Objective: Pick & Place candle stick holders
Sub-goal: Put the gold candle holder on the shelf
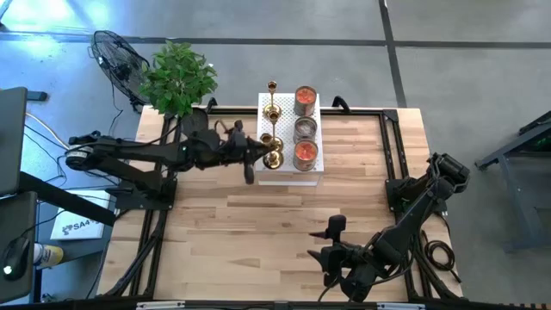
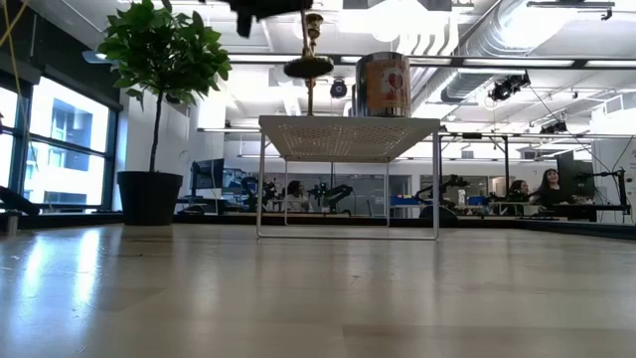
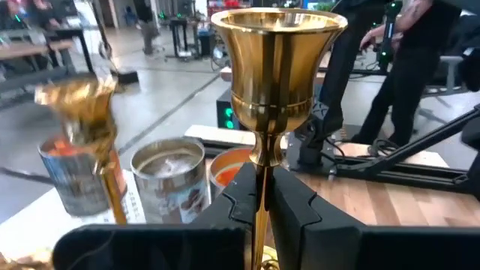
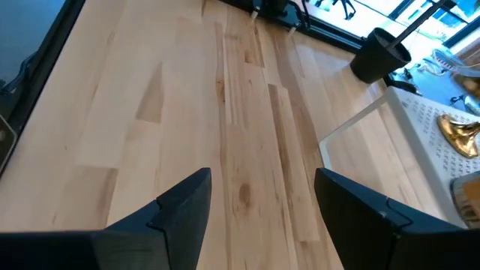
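On the white perforated stand [image 1: 289, 175] at the counter's [image 1: 258, 232] far edge, left tool [image 3: 259, 196] clamped on a candle stick holder's [image 3: 274, 82] stem, two more holders [image 1: 271, 102] behind, three tins [image 1: 305, 127] alongside, right tool [image 4: 259, 202] agape, empty, near front.

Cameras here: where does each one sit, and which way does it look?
High view: overhead, straight down; both arms, white perforated stand.
Low view: table height, looking across; stand legs, lifted shiny gold-brass candlestick holder.
Left wrist view: on left arm; left pincer shut on that holder's stem.
Right wrist view: on right arm; open right pincer over wooden table.
Shared: high and left wrist both show three tin cans.
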You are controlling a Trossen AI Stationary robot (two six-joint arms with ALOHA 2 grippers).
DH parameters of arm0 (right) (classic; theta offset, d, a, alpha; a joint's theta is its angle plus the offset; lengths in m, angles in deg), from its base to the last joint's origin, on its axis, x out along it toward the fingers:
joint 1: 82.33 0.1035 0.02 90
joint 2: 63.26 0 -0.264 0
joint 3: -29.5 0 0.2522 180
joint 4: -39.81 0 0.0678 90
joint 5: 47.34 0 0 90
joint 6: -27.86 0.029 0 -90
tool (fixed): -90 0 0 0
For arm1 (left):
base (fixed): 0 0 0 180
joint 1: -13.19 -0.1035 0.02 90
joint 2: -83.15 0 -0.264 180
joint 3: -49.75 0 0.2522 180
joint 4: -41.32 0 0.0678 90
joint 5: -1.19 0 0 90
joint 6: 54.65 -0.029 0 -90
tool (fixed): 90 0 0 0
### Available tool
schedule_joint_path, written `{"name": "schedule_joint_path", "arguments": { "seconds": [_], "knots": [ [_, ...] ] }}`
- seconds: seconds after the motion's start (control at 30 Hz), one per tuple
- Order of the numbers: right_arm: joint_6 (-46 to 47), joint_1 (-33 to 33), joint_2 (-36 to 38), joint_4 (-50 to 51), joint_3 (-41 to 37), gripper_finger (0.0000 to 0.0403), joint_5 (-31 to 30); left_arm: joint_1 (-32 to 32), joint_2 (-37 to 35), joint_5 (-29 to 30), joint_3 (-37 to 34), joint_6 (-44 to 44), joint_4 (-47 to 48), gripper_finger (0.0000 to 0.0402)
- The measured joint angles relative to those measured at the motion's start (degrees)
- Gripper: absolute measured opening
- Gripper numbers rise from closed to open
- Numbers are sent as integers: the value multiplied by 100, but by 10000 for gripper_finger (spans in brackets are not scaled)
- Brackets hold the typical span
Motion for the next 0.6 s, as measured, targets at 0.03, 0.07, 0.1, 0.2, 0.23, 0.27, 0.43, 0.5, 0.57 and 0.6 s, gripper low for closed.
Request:
{"name": "schedule_joint_path", "arguments": {
  "seconds": [0.03, 0.07, 0.1, 0.2, 0.23, 0.27, 0.43, 0.5, 0.57, 0.6],
  "knots": [
    [-20, -2, 0, -2, 0, 232, -23, -110, 35, -161, -27, 102, -26, 9],
    [-22, -10, 0, 0, 0, 231, -59, -204, 81, -321, -43, 184, -50, 9],
    [-24, -20, 0, 0, 0, 232, -90, -282, 135, -458, -43, 268, -102, 9],
    [-33, -69, 0, -1, 0, 232, -104, -456, 285, -640, -43, 424, -127, 9],
    [-35, -84, -2, -2, 0, 231, -88, -493, 343, -684, -43, 457, -126, 9],
    [-35, -103, -2, 0, 0, 231, -77, -523, 397, -722, -43, 476, -115, 9],
    [-37, -155, -2, -1, 0, 231, 33, -590, 608, -838, -43, 561, -111, 9],
    [-37, -153, -2, -2, 0, 232, 32, -588, 684, -835, -43, 515, -109, 9],
    [-37, -153, -2, 0, 0, 232, 34, -586, 731, -828, -43, 473, -106, 9],
    [-37, -153, -2, -1, 0, 231, 33, -586, 760, -828, -43, 473, -121, 9]
  ]
}}
